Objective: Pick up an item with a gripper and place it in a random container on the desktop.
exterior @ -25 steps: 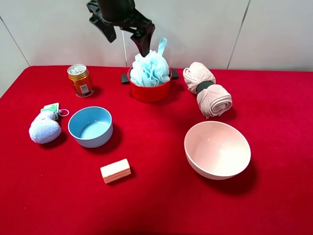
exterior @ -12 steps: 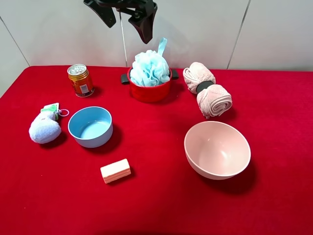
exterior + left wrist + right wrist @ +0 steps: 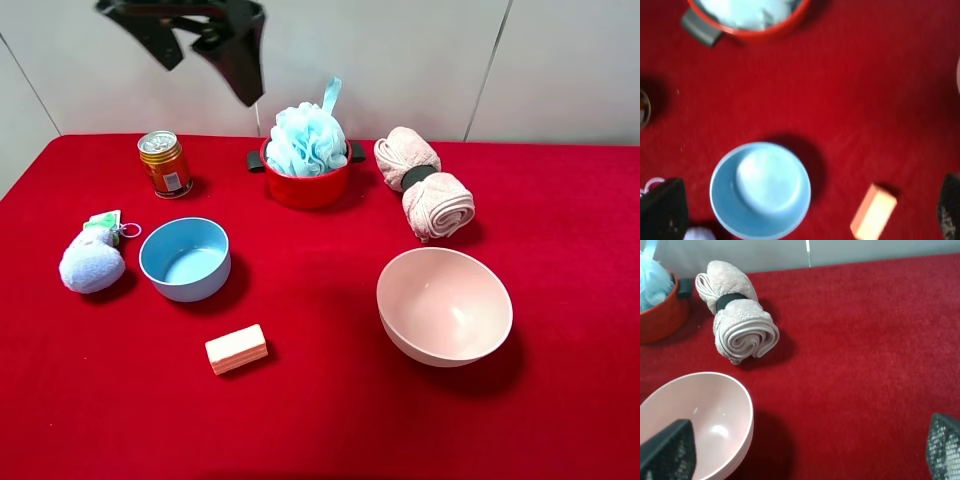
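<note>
The light blue loofah (image 3: pixel 306 140) sits in the red pot (image 3: pixel 305 188) at the back middle, its ribbon loop sticking up. My left gripper (image 3: pixel 208 72) is open and empty, high in the air up and to the left of the pot, not touching anything. In the left wrist view the pot's rim (image 3: pixel 765 32) and the loofah (image 3: pixel 750 10) show at the edge, with the open gripper (image 3: pixel 805 215) over the blue bowl. My right gripper (image 3: pixel 805 450) is open and empty; it is out of the exterior view. The pot (image 3: pixel 660 315) and loofah (image 3: pixel 652 282) also show in the right wrist view.
An orange can (image 3: pixel 165 164) stands at the back left. A light blue bowl (image 3: pixel 185 259), a lavender plush toy (image 3: pixel 91 263) and a peach soap bar (image 3: pixel 236 349) lie at the left. A rolled pink towel (image 3: pixel 425 185) and a pink bowl (image 3: pixel 444 305) are at the right.
My open left gripper has risen and swung left, away from above the pot. The loofah stays in the pot. Nothing else moved.
</note>
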### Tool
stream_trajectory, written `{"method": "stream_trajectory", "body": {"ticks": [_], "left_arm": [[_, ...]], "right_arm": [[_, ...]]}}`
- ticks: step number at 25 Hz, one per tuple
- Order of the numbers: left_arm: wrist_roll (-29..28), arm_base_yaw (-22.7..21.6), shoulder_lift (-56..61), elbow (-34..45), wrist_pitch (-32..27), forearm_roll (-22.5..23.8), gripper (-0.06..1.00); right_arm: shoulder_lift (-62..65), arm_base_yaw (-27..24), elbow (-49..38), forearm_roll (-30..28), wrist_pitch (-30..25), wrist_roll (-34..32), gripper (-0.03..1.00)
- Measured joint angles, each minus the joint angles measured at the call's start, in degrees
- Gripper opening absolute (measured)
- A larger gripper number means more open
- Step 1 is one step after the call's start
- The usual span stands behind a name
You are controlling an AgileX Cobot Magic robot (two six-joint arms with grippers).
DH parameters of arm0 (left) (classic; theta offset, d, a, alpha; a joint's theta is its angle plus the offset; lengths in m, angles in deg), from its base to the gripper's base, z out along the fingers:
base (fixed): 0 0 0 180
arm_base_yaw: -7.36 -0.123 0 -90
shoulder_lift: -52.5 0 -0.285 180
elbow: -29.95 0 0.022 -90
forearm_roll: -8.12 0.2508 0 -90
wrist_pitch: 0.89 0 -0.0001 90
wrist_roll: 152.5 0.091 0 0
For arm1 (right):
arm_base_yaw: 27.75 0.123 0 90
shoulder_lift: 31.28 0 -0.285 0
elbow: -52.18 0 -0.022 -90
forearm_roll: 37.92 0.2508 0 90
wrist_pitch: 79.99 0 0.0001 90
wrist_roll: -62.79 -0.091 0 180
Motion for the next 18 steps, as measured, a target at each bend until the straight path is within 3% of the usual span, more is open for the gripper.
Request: {"method": "stream_trajectory", "body": {"ticks": [18], "left_arm": [[-0.04,0.00,31.74,28.83,0.00,0.00,0.99]], "right_arm": [[0.00,0.00,0.00,0.00,0.00,0.00,0.69]]}}
